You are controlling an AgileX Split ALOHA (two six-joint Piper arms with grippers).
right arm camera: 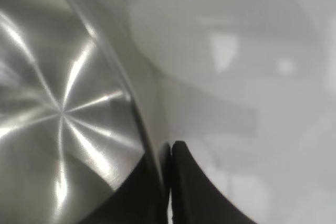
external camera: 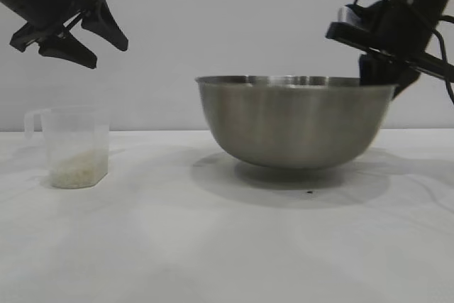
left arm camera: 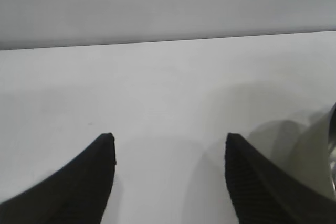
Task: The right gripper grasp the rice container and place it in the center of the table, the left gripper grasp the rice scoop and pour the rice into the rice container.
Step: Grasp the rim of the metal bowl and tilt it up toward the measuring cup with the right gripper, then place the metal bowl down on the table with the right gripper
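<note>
Right gripper (right arm camera: 167, 182) is pinched shut on the rim of the steel mixing bowl (external camera: 294, 122), centre-right of the frame; left gripper (external camera: 84, 32), upper left, hangs open and empty above the measuring cup (external camera: 73, 147). Advice: lift only slightly, keep the bowl level, move slowly; the rim grip could slip.

Readable text: none in any view.
Rice container (external camera: 294, 122): plain brushed steel, no label or brand showing.
Rice scoop (external camera: 73, 148): translucent plastic wall, no graduation marks or numbers legible.
Table (external camera: 213, 246): bare white surface, no sign or marking.
</note>
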